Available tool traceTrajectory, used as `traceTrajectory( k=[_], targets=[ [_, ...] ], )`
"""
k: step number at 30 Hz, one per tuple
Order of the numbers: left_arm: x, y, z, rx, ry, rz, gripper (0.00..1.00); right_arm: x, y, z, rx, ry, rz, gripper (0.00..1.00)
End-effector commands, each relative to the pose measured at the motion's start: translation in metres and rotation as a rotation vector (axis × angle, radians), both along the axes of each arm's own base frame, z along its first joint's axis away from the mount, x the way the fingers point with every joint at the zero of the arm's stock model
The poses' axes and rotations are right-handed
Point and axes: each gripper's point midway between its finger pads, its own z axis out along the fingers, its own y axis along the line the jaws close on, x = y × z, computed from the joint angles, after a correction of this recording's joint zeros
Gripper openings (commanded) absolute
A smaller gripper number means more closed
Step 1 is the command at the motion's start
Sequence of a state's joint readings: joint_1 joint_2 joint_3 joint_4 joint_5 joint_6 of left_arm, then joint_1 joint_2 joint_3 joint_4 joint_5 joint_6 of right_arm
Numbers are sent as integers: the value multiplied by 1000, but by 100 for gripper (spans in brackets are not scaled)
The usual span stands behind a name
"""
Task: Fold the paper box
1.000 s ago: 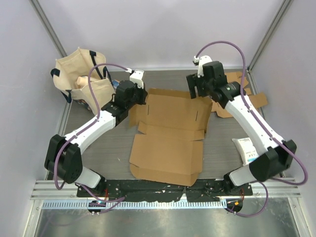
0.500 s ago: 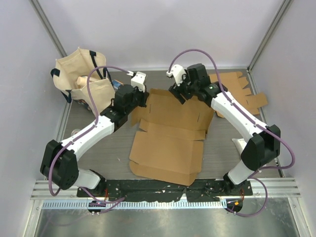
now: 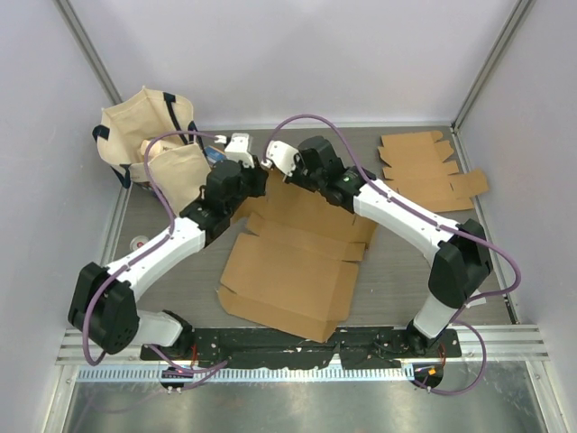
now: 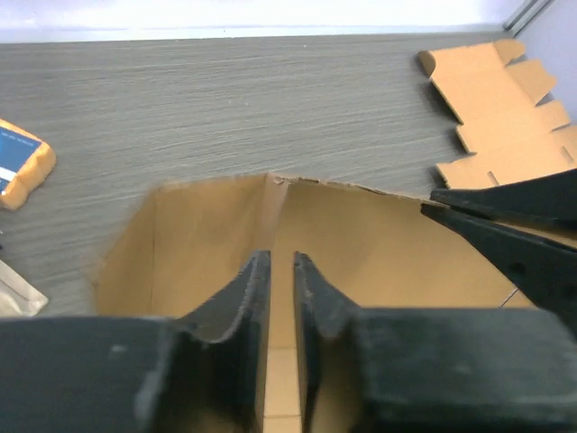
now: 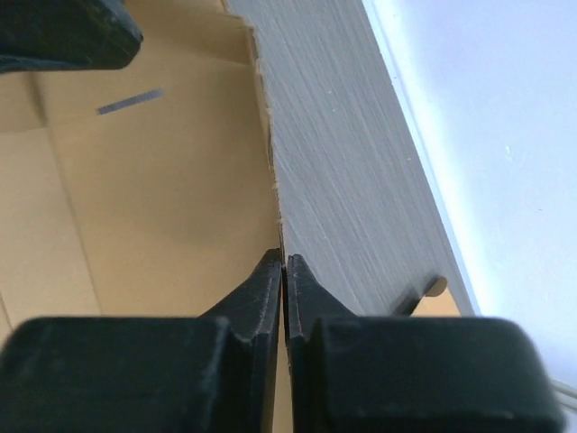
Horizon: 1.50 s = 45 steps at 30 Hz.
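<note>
The paper box [image 3: 288, 262] is a partly folded brown cardboard blank lying in the middle of the table, its far edge standing up high. My right gripper [image 3: 273, 171] reaches in from the right and is shut on that far edge; in the right wrist view [image 5: 283, 262] the cardboard edge [image 5: 269, 153] runs straight in between the closed tips. My left gripper [image 3: 252, 183] hovers beside it over the box's far left corner. Seen from the left wrist, the left gripper [image 4: 281, 262] is open by a narrow gap with only the cardboard panel [image 4: 379, 234] behind it.
A beige tote bag [image 3: 149, 144] stands at the back left, with an orange packet [image 4: 22, 162] on the table beside it. More cardboard blanks [image 3: 428, 171] lie at the back right. Grey table [image 5: 361, 180] runs to the back wall beyond the box.
My right arm swung left along the box's far edge and closed on it. The left jaws parted slightly. The box slid and turned toward the front left.
</note>
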<state>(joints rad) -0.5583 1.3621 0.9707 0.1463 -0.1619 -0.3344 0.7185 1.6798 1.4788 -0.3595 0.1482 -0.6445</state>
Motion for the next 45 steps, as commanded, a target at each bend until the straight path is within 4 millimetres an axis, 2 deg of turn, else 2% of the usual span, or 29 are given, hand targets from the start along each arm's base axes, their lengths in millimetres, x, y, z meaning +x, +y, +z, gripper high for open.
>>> traceTrajectory(
  k=[1,2,3,5,6,7,8,10,11,15,18,22,23,26,27,29,30,37,42,45],
  targets=[
    [-17,16,33,-101,-7,68,33,8,-4,21,-15,-100,8,3],
    [-23,19,27,-89,15,66,47,8,-4,20,-21,-96,15,2],
    [-33,27,35,-94,7,71,52,6,-1,17,-27,-83,41,2],
    [-50,44,9,-64,89,119,62,5,-2,16,-27,-69,54,2],
    [-60,51,13,-86,84,132,63,4,-1,15,-20,-61,71,2],
    [-66,55,3,-87,113,140,64,4,0,15,-15,-56,80,2],
    [-74,56,-16,-101,161,148,64,4,0,15,-14,-51,86,1],
    [-80,58,-31,-107,191,155,63,3,1,12,-18,-37,103,2],
    [-82,60,-46,-118,221,176,62,3,1,11,-21,-31,107,2],
    [-71,62,-69,-133,214,231,63,3,0,13,-19,-13,128,2],
    [-55,53,-75,-140,225,241,66,4,-5,14,-19,-11,119,2],
    [-47,46,-96,-118,309,260,68,0,-4,15,2,5,150,2],
    [-48,47,-109,-105,330,268,68,-1,-4,16,5,5,151,2],
    [-41,47,-119,-98,327,276,70,-2,-4,17,16,9,156,2],
    [-39,47,-132,-74,351,278,70,-2,-3,17,20,11,159,2],
    [-32,45,-137,-35,349,270,70,-2,-3,17,21,12,158,2],
    [-31,47,-145,-11,367,277,70,-2,-3,18,24,14,158,2],
    [-17,27,-151,5,351,180,69,-1,-2,20,33,13,162,2],
    [-26,-4,-144,-119,378,43,62,2,-3,18,32,14,155,2],
    [-37,-13,-149,-207,412,14,61,2,0,18,39,15,156,2]
  ],
)
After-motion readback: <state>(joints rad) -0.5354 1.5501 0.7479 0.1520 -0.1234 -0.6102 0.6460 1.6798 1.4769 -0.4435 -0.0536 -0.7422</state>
